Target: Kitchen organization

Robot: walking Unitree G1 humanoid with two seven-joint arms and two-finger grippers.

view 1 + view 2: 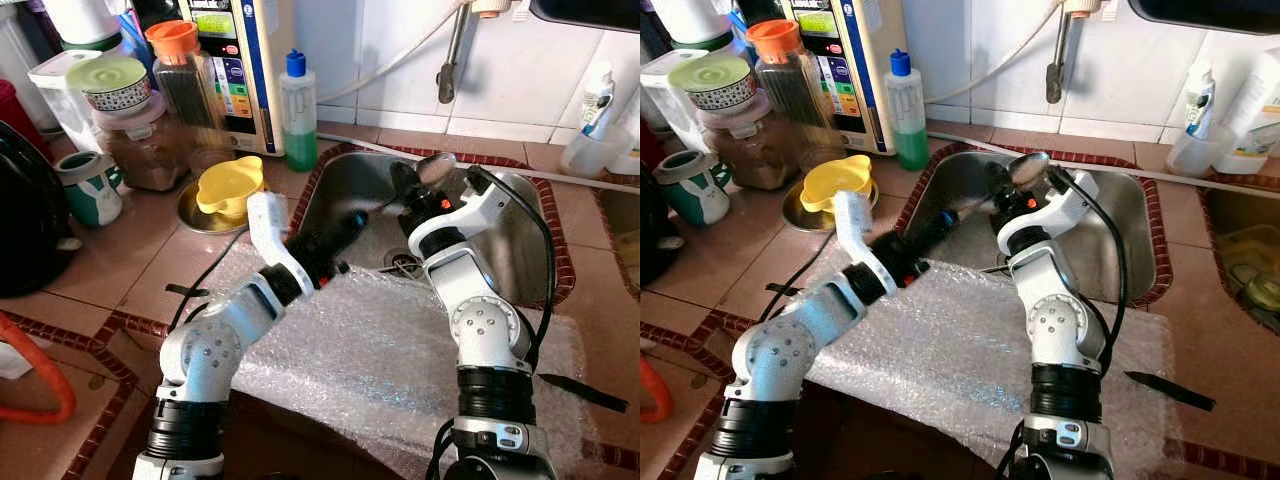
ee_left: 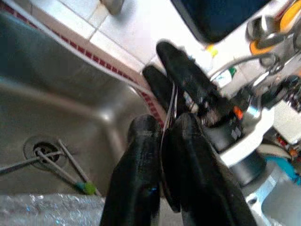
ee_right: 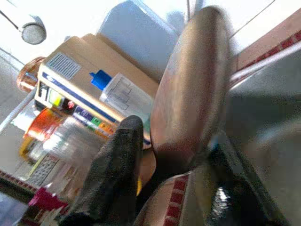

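No legible text, brand, number or sign appears in any view. The beige appliance (image 1: 238, 60) standing on the counter behind the sink (image 1: 520, 250) carries a front panel of coloured label blocks, a green display patch and rows of small markings, all too small and blurred to read. The clear bottle (image 1: 298, 110) with the blue cap and the white bottles (image 1: 1200, 110) at the tiled wall show only indistinct label patches.
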